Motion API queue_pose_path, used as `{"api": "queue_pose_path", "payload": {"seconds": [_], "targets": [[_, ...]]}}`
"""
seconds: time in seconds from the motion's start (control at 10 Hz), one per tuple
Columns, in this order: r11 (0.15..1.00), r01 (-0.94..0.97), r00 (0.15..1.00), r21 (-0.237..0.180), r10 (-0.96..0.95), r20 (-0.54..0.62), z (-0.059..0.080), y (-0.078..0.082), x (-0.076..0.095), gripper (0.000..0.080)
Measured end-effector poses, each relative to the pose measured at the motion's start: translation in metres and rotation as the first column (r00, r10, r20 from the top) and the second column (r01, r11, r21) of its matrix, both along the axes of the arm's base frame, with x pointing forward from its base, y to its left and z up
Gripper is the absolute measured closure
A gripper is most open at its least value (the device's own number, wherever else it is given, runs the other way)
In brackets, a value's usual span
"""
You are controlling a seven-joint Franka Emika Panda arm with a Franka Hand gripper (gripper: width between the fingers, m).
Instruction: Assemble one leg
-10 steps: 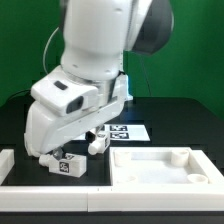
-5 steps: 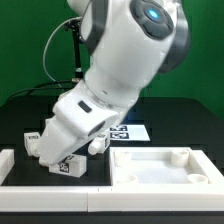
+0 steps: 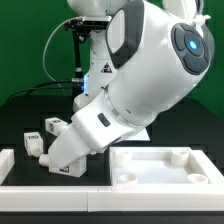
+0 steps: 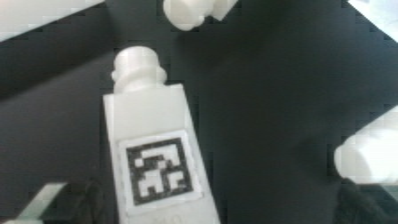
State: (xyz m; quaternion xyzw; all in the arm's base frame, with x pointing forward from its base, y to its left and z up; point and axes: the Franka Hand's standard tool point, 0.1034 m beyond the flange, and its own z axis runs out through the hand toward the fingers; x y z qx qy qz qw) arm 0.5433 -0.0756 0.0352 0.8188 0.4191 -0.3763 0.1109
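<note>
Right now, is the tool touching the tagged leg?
Cannot tell: the wrist view blurs the leg beside the tool; the exterior view's arm hides the spot.

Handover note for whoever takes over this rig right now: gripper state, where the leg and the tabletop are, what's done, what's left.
Gripper: low over one leg; it is open, not shut on it.
Leg: down at the table, at the exterior view's left, beside the tabletop.
Two other legs sit further back on the left.
Done: no leg fitted to the tabletop.
Left: grasp the leg, carry it to the tabletop, fit it at a corner.
</note>
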Motion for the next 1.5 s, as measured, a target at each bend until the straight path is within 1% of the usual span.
{"api": "queue_pose_path", "payload": {"seconds": [0.2,0.3,0.4,0.5,0.6,0.7,0.8,0.9,1.0,1.1,1.2,1.3,1.4,1.5], "targets": [[1.0,-0.02,1.0,-0.011,0.02,-0.008,-0.006,-0.002,0.002,0.015],[0.999,-0.044,0.999,-0.026,0.044,-0.003,-0.008,-0.003,0.005,0.015],[0.998,-0.052,0.999,-0.023,0.052,0.003,-0.015,-0.005,0.003,0.015],[0.998,-0.056,0.998,-0.016,0.056,0.017,-0.022,-0.012,0.0,0.015],[0.999,-0.051,0.999,-0.017,0.051,0.02,-0.024,-0.021,-0.003,0.015],[0.999,-0.049,0.998,-0.018,0.05,0.023,-0.024,-0.023,-0.002,0.015],[0.999,-0.051,0.998,-0.017,0.051,0.023,-0.024,-0.021,-0.002,0.015],[0.999,-0.05,0.998,-0.017,0.051,0.023,-0.024,-0.021,-0.002,0.0257],[0.999,-0.05,0.998,-0.017,0.051,0.022,-0.024,-0.022,-0.002,0.0257],[0.999,-0.05,0.998,-0.017,0.051,0.022,-0.025,-0.022,-0.003,0.0458],[0.999,-0.05,0.998,-0.017,0.051,0.022,-0.025,-0.022,-0.002,0.0518],[0.999,-0.045,0.999,-0.018,0.046,0.017,-0.023,-0.023,-0.003,0.0518],[0.999,-0.023,1.0,-0.038,0.023,0.005,-0.012,-0.028,-0.004,0.0518],[0.998,-0.006,1.0,-0.06,0.006,0.004,0.01,-0.022,0.0,0.0518]]}}
